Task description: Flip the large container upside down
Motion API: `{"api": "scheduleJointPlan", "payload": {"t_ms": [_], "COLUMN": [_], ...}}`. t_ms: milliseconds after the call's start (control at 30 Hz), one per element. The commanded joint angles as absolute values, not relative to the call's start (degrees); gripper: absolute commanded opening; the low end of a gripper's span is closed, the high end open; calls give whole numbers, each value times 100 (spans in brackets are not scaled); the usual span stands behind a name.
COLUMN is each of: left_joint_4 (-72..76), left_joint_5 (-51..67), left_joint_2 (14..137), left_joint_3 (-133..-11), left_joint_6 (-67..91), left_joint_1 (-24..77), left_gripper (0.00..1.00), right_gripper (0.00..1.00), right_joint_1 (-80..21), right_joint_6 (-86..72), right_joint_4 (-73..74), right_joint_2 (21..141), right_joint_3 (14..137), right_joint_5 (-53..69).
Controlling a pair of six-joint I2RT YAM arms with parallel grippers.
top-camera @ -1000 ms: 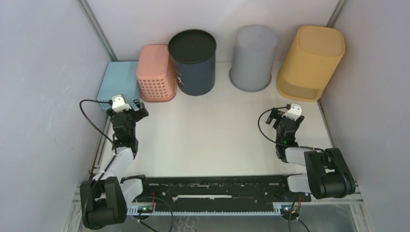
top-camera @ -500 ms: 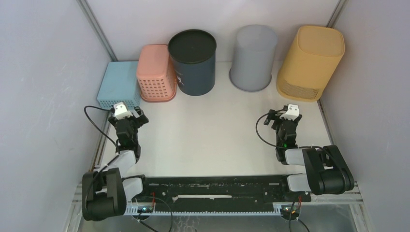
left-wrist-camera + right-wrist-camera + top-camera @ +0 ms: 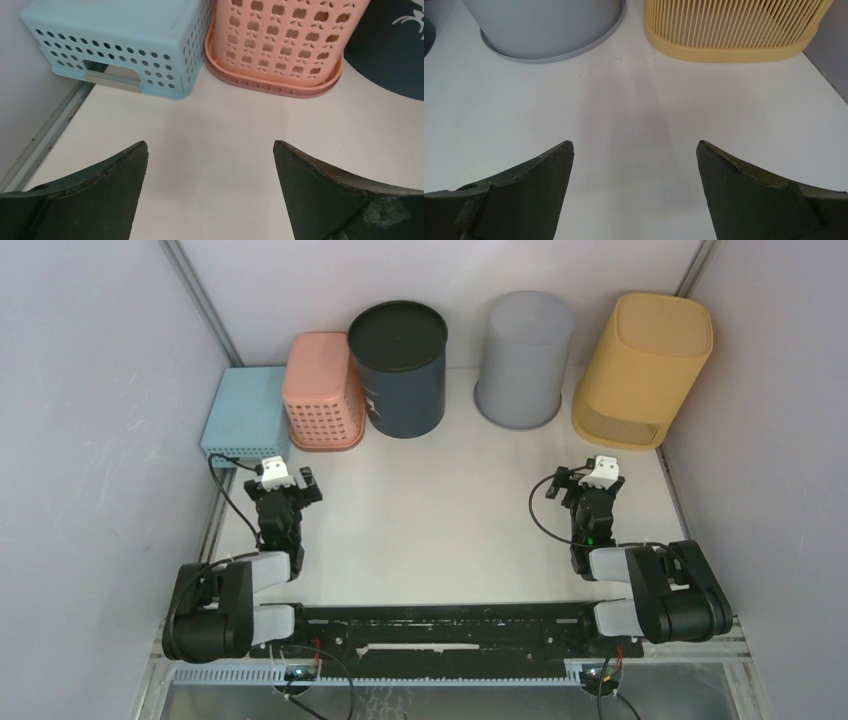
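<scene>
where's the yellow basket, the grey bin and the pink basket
yellow basket point(image 3: 640, 380), top external view, side wall
grey bin point(image 3: 520, 370), top external view, side wall
pink basket point(image 3: 280, 45), left wrist view, perforated wall

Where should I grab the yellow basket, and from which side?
Likely the thick rim band at its base, coming in low from the near side with the right end effector. The yellow basket stands mouth-down, closed bottom up, so no wall edge is free to pinch, and the body looks too wide for the open jaws. The band juts out toward that arm.
</scene>
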State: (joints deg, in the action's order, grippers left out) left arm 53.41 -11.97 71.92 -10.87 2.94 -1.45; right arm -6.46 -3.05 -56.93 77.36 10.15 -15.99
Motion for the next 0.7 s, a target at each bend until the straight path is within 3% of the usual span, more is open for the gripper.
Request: {"api": "scheduleJointPlan", "payload": {"t_ms": [0,267,667], "left_joint_4": [5962,5959,5924], "left_joint_5": [-1559,-1626,-1622], "left_joint_2": [7180,7190,7203], "left_joint_3": [-1090,-1099,-1116], "left_joint_6": [79,106,115], "left_joint_1": [-137,-135,-142], "left_gripper": [100,100,100], "right_gripper": [100,100,100], "right_joint_1": [-660,-311,-292], "right_joint_6": [-242,-367,-360], "right_joint_4": [-5924,-5461,-5411], "right_joint_2": [7689,7682,7708], "right_joint_3": [1112,1333,1371], "right_joint_5": [-1574,-802,-764]}}
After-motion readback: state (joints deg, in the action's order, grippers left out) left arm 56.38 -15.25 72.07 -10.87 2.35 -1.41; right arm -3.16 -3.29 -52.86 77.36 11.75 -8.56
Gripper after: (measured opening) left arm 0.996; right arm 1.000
